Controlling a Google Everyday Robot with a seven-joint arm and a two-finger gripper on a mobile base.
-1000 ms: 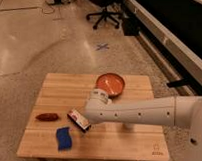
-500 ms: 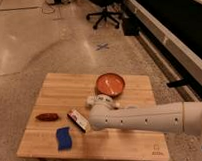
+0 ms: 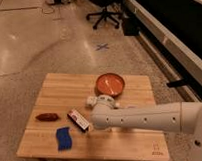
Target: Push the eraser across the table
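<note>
On the wooden bench (image 3: 132, 141), a blue wavy pad (image 3: 63, 138) lies nearest to me, just in front of the eraser (image 3: 78, 119). The eraser lies at a slant in the left half of the bench. The pincer (image 3: 89, 123), at the tip of the thick white arm (image 3: 143, 117), is close against the eraser's right end; if it is wide or narrow I cannot tell. Left of the eraser lies a reddish-brown thing (image 3: 46, 116). Behind the eraser, to the right, lies a white object (image 3: 101, 100), and farther an orange bowl (image 3: 110, 84).

Table (image 3: 137, 142) bears eraser (image 3: 78, 119), pad (image 3: 64, 138), bowl (image 3: 110, 85), white box (image 3: 100, 101); gripper (image 3: 91, 124) beside eraser.
</note>
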